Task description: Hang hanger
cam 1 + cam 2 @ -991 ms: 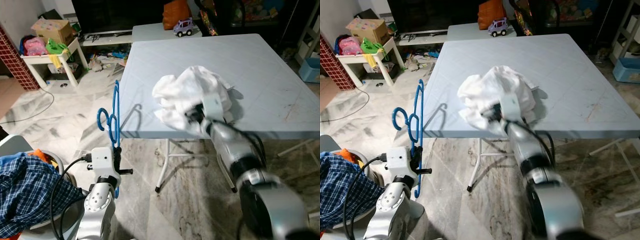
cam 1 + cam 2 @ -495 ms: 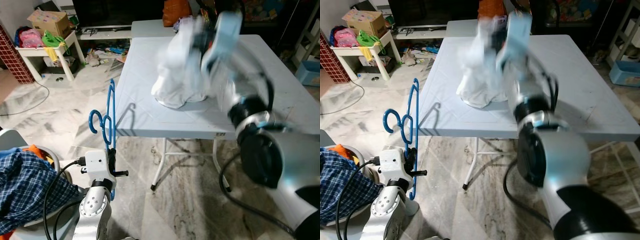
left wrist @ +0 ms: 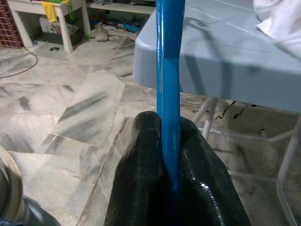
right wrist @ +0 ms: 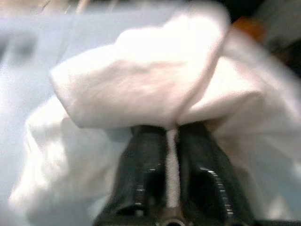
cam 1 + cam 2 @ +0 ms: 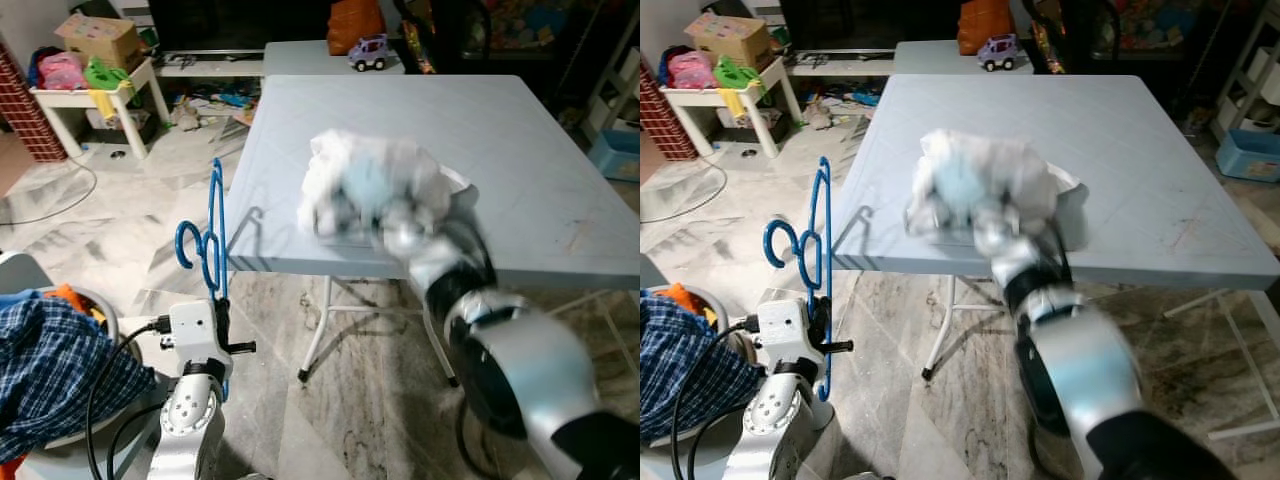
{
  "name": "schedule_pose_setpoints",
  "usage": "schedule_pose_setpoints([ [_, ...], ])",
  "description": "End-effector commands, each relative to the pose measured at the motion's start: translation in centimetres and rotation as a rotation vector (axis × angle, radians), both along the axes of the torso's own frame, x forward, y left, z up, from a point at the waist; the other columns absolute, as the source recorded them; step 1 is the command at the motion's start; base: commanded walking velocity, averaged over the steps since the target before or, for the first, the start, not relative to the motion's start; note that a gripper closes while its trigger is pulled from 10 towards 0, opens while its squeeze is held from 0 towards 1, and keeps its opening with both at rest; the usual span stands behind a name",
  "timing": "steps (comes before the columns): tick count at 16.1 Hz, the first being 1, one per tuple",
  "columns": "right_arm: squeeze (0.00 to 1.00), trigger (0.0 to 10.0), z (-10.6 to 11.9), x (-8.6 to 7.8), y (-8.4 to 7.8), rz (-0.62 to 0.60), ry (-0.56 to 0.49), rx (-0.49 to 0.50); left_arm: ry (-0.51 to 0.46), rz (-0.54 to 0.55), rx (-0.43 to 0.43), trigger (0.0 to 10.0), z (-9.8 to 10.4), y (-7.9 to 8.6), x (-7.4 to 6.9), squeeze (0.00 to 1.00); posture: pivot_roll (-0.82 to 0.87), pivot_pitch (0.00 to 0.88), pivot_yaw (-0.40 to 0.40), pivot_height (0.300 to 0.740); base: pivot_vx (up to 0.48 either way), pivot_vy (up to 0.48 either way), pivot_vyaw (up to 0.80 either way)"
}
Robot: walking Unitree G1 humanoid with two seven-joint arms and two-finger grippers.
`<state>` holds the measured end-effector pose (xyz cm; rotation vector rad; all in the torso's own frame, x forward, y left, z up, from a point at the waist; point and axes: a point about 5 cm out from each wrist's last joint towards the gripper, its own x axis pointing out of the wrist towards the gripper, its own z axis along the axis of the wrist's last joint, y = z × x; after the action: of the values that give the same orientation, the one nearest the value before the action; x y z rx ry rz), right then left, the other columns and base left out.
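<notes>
Left gripper clamped on blue hanger, upright above it. Right gripper pinching white cloth on table. Cloth not yet on hanger; hanging remains.

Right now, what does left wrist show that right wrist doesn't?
Left wrist view: the left gripper shut on the blue hanger, plus marble floor and a table leg. Right wrist view: the right gripper pinching a fold of the white garment, blurred. Both share the light blue table and some of the white garment.
</notes>
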<state>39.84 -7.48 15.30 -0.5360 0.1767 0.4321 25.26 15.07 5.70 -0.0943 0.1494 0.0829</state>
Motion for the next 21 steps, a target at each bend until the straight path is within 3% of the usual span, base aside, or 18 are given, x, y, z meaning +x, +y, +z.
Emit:
schedule_pose_setpoints([
  [1,1.0,10.0,0.4,0.0,0.4,0.067,0.02,-0.031,0.032,0.002,0.003,10.0,-0.5,0.0,0.0,0.0,0.06,0.0,-0.01,0.74,0.0,0.0,0.0],
  [3,1.0,10.0,0.0,-0.1,0.3,0.104,0.033,-0.066,0.031,0.001,0.002,10.0,-0.5,0.0,0.0,0.0,0.05,0.0,-0.011,0.74,0.0,0.0,0.0],
  [4,1.0,10.0,-0.2,-0.3,0.1,0.167,0.037,-0.132,0.029,-0.001,0.0,10.0,-0.5,-0.1,0.2,0.0,0.05,0.0,-0.01,0.74,0.0,0.0,0.0],
  [8,1.0,10.0,0.6,0.0,-1.3,0.192,0.053,-0.113,0.028,0.0,-0.004,10.0,-0.5,-0.2,0.3,0.0,0.04,0.0,-0.009,0.74,0.0,0.0,0.0],
  [14,1.0,10.0,1.9,0.5,-5.3,0.124,0.061,0.133,0.029,-0.005,0.001,10.0,-0.5,0.2,0.3,0.0,0.03,0.0,0.014,0.74,0.0,0.0,0.0],
  [18,1.0,10.0,1.7,0.1,-7.2,0.142,0.084,0.212,0.031,-0.015,0.008,10.0,-0.4,0.5,0.4,0.0,0.02,0.0,0.034,0.74,0.0,0.0,0.0],
  [21,1.0,10.0,1.0,-0.7,-7.8,0.242,0.128,0.241,0.036,-0.026,0.01,10.0,-0.4,0.6,0.5,0.0,0.02,0.0,0.041,0.74,0.0,0.0,0.0],
])
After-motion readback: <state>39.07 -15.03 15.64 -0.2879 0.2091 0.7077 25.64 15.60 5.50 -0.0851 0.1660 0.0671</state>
